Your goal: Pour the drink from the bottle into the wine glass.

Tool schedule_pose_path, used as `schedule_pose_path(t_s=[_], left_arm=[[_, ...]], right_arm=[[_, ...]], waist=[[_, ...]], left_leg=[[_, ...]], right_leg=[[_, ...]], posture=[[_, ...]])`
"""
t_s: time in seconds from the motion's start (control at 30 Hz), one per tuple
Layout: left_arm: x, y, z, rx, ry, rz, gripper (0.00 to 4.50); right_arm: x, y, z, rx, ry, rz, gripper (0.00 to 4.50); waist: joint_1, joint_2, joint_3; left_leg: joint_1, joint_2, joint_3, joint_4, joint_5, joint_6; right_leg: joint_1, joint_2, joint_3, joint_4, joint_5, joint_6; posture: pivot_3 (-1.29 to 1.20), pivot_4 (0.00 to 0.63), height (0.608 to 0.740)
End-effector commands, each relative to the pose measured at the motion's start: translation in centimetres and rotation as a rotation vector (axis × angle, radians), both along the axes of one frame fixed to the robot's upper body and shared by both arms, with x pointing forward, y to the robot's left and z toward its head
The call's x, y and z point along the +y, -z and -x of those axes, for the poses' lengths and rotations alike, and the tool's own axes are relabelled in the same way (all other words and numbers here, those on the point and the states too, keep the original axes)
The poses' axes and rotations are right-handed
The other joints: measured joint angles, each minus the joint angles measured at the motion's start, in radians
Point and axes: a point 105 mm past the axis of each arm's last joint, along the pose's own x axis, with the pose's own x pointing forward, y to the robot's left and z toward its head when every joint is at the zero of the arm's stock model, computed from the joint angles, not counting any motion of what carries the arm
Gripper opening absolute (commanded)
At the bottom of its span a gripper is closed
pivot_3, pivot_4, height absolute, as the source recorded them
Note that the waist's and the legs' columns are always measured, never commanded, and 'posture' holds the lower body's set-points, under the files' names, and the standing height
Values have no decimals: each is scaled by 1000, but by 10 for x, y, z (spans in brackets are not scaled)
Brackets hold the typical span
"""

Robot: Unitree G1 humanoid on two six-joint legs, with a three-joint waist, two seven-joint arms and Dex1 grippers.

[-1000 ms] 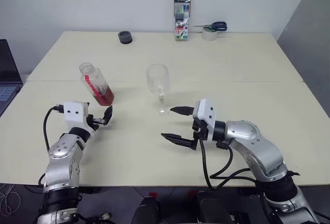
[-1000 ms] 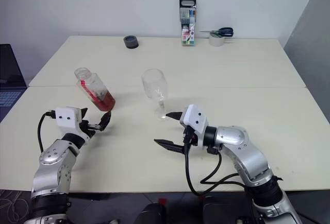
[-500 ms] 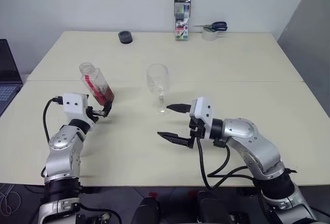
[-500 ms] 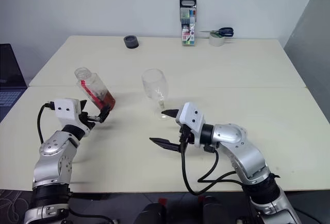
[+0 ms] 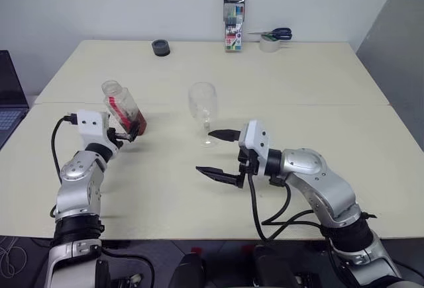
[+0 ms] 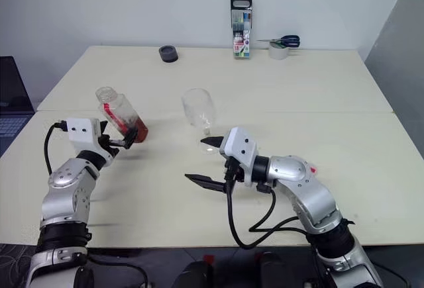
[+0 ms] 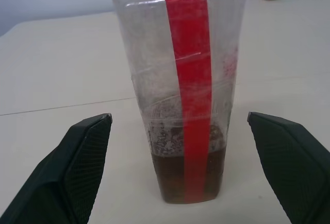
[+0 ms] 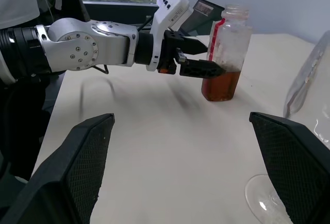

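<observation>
The bottle (image 5: 123, 106) stands uncapped on the table's left side, with a red strip down its side. The reddish-brown drink (image 7: 186, 175) fills only its bottom. My left gripper (image 5: 130, 131) is open, its fingers (image 7: 82, 162) on either side of the bottle's lower part and clear of it. The empty wine glass (image 5: 203, 102) stands upright mid-table, its foot (image 8: 264, 199) resting on the table. My right gripper (image 5: 216, 153) is open just in front of the glass, pointing left toward the bottle (image 8: 225, 54) and the left gripper (image 8: 198, 59).
At the table's far edge stand an upright marker-pen case (image 5: 233, 21), a dark tape roll (image 5: 160, 48), and scissors on a white roll (image 5: 271, 36). A laptop (image 5: 8, 99) sits off the table's left side. Bare tabletop (image 5: 311, 96) lies to the right.
My left gripper has risen and moved forward, so its open fingers now flank the bottle. My right gripper has drifted a little left, in front of the glass's foot. Bottle and glass stayed put.
</observation>
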Motion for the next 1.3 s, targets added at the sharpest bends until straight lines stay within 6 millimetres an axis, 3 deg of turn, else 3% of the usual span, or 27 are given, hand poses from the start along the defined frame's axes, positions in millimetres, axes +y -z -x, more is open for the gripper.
schedule_pose_path(t_s=[0.03,1.3], left_arm=[[1,-15,-4,-40,12,-37,4500],[-1,-20,-17,-49,52,-72,4500]], right_arm=[[5,-8,3,-26,-20,-18,4468],[6,-4,-1,-23,-19,-35,4468]], waist=[[0,0,0],[-2,0,0]], left_leg=[[0,0,0,0,0,0],[0,0,0,0,0,0]], right_leg=[[0,0,0,0,0,0],[0,0,0,0,0,0]], posture=[[0,150,740],[0,150,740]])
